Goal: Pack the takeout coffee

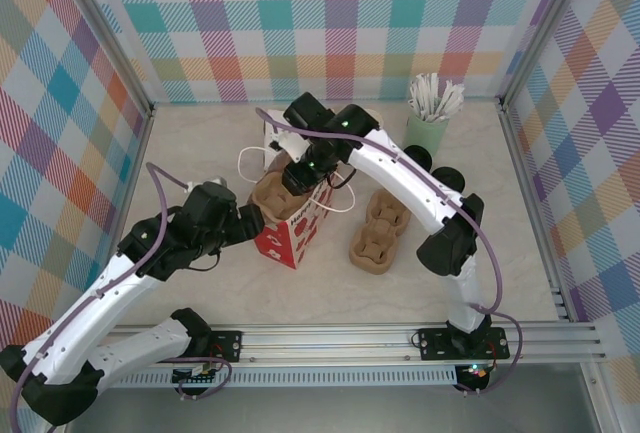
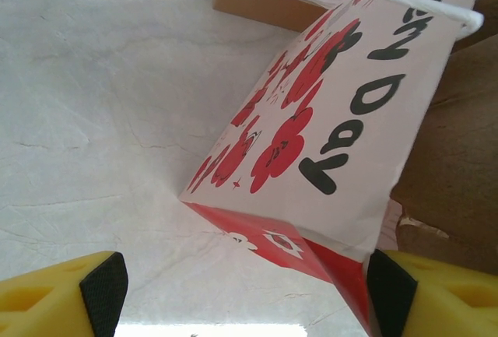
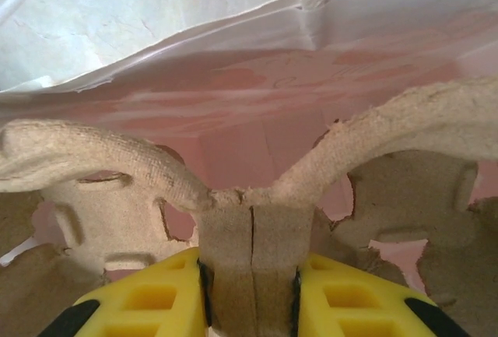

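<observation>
At the "Day" bag [image 2: 327, 119], right gripper [image 3: 250, 290] clamps a carrier [image 3: 117, 166], left gripper [image 2: 247, 286] seemingly released

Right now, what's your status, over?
Right gripper shut on carrier, in bag mouth. Left gripper open, astride bag corner. Nothing blocking.

From above the near edge the top view overlooks the whole table [image 1: 520, 253], while both wrist views sit close against the paper bag [image 1: 287, 238] at its centre.

White arms [image 1: 90, 323], black joints [image 1: 445, 248], purple cables [image 1: 487, 253], yellow fingers [image 3: 148, 302]
</observation>
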Robot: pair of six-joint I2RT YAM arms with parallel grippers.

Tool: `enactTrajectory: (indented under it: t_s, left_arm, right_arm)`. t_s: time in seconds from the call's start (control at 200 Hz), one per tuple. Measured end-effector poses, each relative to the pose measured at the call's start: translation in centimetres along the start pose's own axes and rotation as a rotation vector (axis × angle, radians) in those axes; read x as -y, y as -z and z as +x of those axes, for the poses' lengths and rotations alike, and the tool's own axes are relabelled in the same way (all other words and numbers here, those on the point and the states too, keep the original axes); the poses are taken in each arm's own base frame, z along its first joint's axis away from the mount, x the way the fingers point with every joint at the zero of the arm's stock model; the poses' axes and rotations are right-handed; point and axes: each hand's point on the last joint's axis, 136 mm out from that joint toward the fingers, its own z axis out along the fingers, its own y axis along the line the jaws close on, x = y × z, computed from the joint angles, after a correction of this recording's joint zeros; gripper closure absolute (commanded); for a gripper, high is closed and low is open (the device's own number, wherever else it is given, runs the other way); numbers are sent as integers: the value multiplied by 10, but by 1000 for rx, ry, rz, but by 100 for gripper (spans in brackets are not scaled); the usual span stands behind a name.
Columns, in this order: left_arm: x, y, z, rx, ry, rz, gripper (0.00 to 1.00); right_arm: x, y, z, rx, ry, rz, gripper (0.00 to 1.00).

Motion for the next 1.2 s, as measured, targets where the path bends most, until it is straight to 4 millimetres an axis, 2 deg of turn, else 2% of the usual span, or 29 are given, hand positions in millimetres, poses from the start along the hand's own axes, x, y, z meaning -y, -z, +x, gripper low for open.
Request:
enactTrajectory:
  t_s: [0.215, 0.465, 0.74, 0.905, 1.035, 1.2]
  left_arm:
    - [5, -6, 1, -26, -21, -5, 20]
    - [12, -2, -6, -16, -29, 7, 19]
    - [25, 17, -26, 38, -33, 54, 11]
    - [25, 27, -40, 73, 1, 67, 9]
    - [24, 21, -45, 50, 40, 76, 10]
    - [35, 6, -48, 5, 43, 116, 14]
  right_arm:
    - [6, -8, 8, -63, 46, 76, 73]
    - [11, -9, 19, -113, 83, 120, 73]
    - [16, -8, 27, -148, 88, 148, 73]
    - [18, -7, 31, -165, 95, 159, 73]
    - [19, -9, 33, -182, 106, 164, 73]
    - [18, -13, 34, -199, 115, 167, 73]
